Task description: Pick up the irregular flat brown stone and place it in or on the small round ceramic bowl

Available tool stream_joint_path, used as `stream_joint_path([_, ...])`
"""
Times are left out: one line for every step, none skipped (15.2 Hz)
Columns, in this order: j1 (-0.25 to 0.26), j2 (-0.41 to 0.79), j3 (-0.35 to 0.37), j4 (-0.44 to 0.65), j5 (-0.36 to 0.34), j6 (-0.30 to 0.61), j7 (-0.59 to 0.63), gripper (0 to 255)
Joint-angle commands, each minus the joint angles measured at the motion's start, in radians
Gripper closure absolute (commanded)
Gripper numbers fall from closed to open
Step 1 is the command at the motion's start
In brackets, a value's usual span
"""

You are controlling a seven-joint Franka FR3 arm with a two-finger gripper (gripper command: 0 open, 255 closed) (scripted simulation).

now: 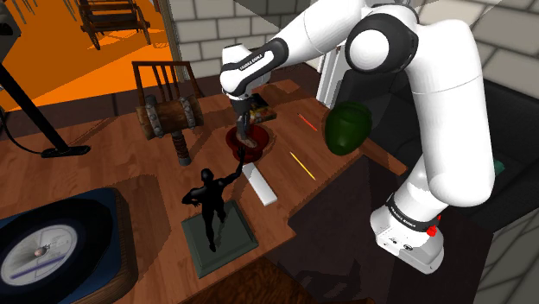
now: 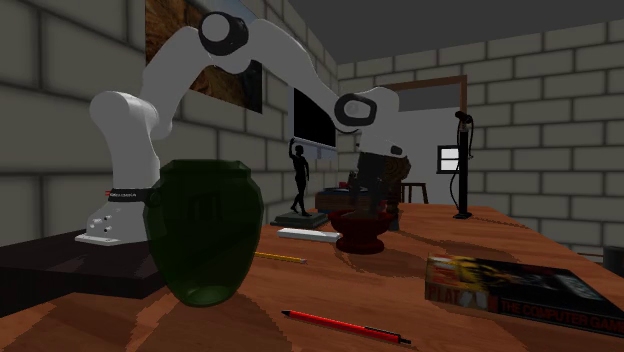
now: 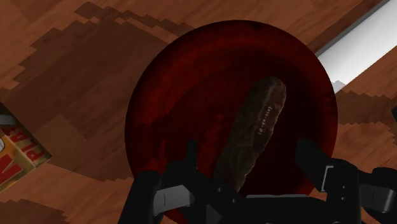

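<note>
A dark red round bowl point(image 3: 159, 102) stands on the wooden table point(image 3: 76, 76), directly under my gripper point(image 3: 251, 159). The flat brown stone point(image 3: 257, 127) sits inside the bowl, standing on its edge and leaning. The black fingers point(image 3: 312, 159) stand apart on either side of the stone, and neither plainly touches it. In the shoulder view the gripper point(image 1: 244, 136) points down into the bowl point(image 1: 262, 138). The second exterior view has the bowl point(image 2: 362, 230) on the table with the hand point(image 2: 372, 190) just above it.
Beside the bowl lies a white flat bar point(image 1: 260, 184). A black figurine point(image 1: 210, 203) on a grey base stands nearer. A green vase point(image 1: 348, 127), a yellow pencil point(image 1: 302, 165), a red pen point(image 2: 345, 327) and a book point(image 2: 520, 290) are also on the table.
</note>
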Motion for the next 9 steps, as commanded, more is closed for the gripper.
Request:
stream_joint_path([0.0,0.0,0.0,0.0,0.0,0.0,0.0,0])
stream_joint_path([0.0,0.0,0.0,0.0,0.0,0.0,0.0,0])
stream_joint_path([0.0,0.0,0.0,0.0,0.0,0.0,0.0,0])
stream_joint_path([-0.001,-0.012,-0.001,0.016,-0.002,-0.028,0.001,0])
stream_joint_path([-0.002,-0.023,-0.002,0.034,-0.003,-0.057,0.002,0])
stream_joint_path([-0.002,-0.032,-0.003,0.054,-0.004,-0.086,0.003,0])
stream_joint_path([-0.003,-0.039,-0.004,0.07,-0.005,-0.109,0.004,0])
stream_joint_path([-0.003,-0.039,-0.004,0.07,-0.005,-0.109,0.004,0])
stream_joint_path([-0.003,-0.039,-0.004,0.07,-0.005,-0.109,0.004,0])
